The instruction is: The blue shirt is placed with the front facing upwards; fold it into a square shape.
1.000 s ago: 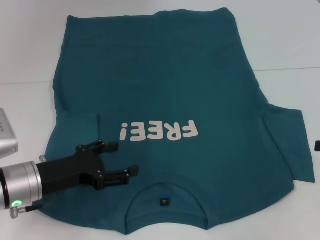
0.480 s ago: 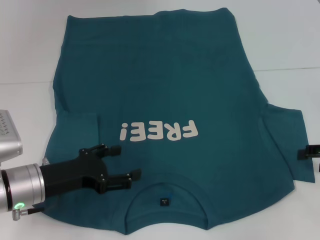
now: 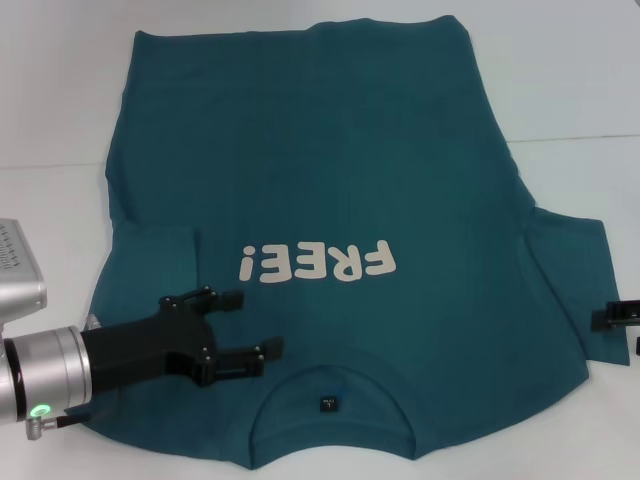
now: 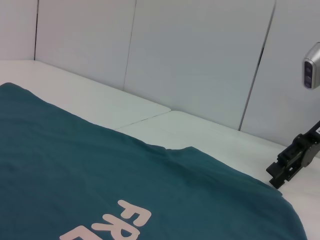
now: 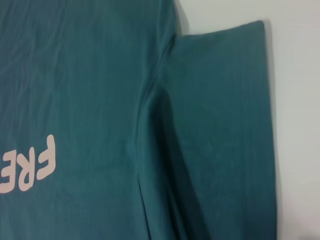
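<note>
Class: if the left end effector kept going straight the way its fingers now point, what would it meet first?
Probably the blue shirt: the open left end effector points across its chest near the collar. Its height above the cloth is unclear.

1. right pincer (image 3: 622,316): head view's edge cuts it off, only a dark tip shows beside the blue shirt (image 3: 330,200) sleeve; open or closed, can't tell.
2. left pincer (image 3: 250,325): covers part of the shirt's shoulder.
3. Collar label (image 3: 327,404): too small to read.
4. Wrist views crop the lettering.
</note>
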